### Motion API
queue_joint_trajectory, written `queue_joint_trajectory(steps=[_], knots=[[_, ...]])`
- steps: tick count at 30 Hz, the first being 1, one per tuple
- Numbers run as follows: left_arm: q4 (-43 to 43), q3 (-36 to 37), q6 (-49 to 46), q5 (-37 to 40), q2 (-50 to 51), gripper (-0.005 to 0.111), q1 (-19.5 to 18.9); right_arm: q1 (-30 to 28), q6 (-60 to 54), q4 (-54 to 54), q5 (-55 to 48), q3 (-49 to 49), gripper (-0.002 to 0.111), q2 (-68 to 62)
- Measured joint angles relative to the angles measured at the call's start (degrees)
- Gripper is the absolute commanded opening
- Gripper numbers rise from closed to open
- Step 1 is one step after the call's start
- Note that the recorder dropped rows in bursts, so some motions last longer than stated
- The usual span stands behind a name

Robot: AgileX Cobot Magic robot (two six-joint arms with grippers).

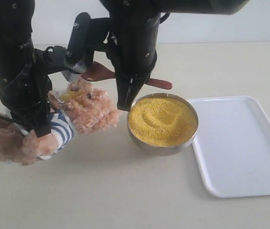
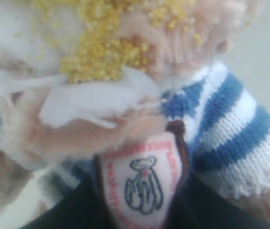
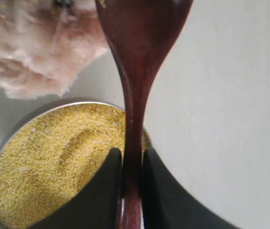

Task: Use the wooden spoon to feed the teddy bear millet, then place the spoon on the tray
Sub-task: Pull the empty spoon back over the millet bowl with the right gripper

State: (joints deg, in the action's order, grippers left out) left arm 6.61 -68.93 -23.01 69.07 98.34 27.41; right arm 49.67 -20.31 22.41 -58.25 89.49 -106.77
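Note:
The teddy bear (image 1: pixel 85 112) leans back at the left with my left gripper (image 1: pixel 42 128) shut on its striped shirt. The chest badge (image 2: pixel 144 183) sits between the dark fingers of the left gripper (image 2: pixel 142 212). Loose millet (image 2: pixel 101 52) lies on the bear's muzzle. My right gripper (image 1: pixel 125 101) points down, shut on the handle of the wooden spoon (image 1: pixel 99 71). The spoon's oval end hangs just above and right of the bear's head. In the right wrist view the right gripper (image 3: pixel 131 155) clamps the spoon (image 3: pixel 142 43) over the bowl's rim. Millet (image 1: pixel 161 119) fills the metal bowl (image 1: pixel 160 149). The white tray (image 1: pixel 242 143) lies right of the bowl, with nothing on it.
Everything stands on a beige tabletop (image 1: pixel 125 195) with a pale wall behind. The two black arms (image 1: pixel 11 62) crowd the back left and centre above the bear. The bowl almost touches the tray's left rim.

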Motion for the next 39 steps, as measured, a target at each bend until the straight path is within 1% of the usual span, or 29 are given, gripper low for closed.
queue_joint_trajectory(steps=[12, 20, 23, 26, 27, 29, 33, 39], knots=[[0.85, 0.0, 4.23, -0.81, 0.0, 0.004, 0.0, -7.4, 0.47, -9.83, -2.32, 0.0, 0.0, 0.0], [2.0, 0.0, 14.76, -3.16, 0.0, 0.004, -0.41, -11.39, 3.81, -15.35, -5.48, 0.0, 0.0, 0.0], [2.0, 0.0, 20.41, -4.98, 0.0, 0.004, -3.19, -11.76, 5.36, -16.22, -7.45, 0.0, 0.0, 0.0], [2.0, 0.11, 21.63, -5.81, 0.11, 0.004, -4.88, -11.76, 5.89, -16.58, -8.65, 0.0, 0.0, 0.0], [1.86, 1.05, 22.02, -7.52, 0.11, 0.004, -5.35, -11.87, 5.98, -16.58, -9.43, 0.0, 0.0, 0.0], [1.55, 2.82, 22.32, -9.72, 0.66, 0.004, -5.34, -11.87, 5.98, -16.58, -10.19, 0.0, 0.0, 0.0], [1.14, 5.08, 24.1, -10.61, 3.58, 0.004, -5.34, -11.87, 7.46, -16.7, -11.14, 0.0, 0.0, 0.0], [1.14, 5.33, 26.75, -12.01, 4.38, 0.004, -5.34, -11.87, 7.94, -16.84, -11.38, 0.0, 0.0, 0.0]])
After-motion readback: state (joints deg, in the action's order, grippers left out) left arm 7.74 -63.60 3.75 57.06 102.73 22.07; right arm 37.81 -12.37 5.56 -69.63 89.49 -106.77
